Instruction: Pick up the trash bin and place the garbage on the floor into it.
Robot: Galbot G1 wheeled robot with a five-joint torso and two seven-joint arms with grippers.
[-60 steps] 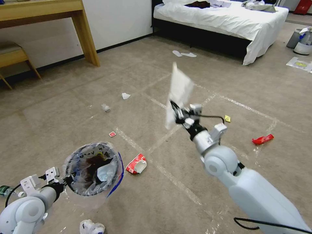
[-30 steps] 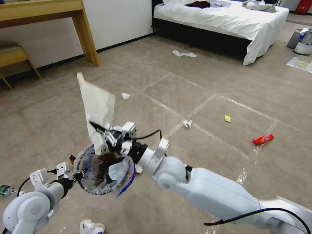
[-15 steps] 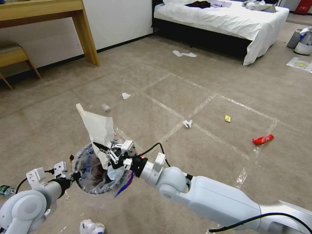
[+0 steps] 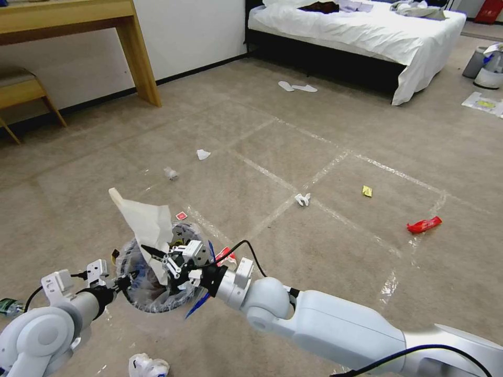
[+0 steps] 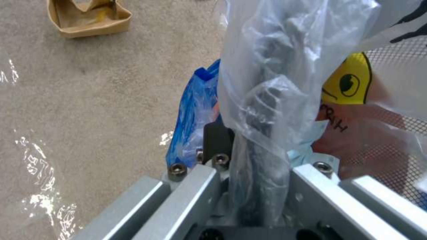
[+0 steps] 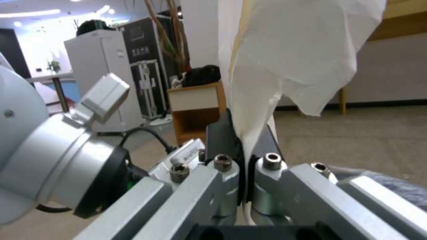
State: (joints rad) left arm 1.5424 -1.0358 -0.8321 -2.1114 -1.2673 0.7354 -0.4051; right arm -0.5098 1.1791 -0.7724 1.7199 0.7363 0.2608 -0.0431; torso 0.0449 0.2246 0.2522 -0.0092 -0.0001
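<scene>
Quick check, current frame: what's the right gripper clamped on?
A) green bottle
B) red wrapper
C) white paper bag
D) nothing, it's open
C: the right gripper is pinched shut on the white paper bag, held over the trash bin, which the left gripper holds by the rim.

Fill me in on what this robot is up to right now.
It is clearing litter off a carpeted floor in a bedroom. The left gripper is clamped on the rim of the trash bin, holding it up. The right gripper is pinched shut on a white paper bag, held upright over the bin's mouth and not yet let go. A red wrapper, crumpled tissues and other scraps lie on the carpet.
</scene>
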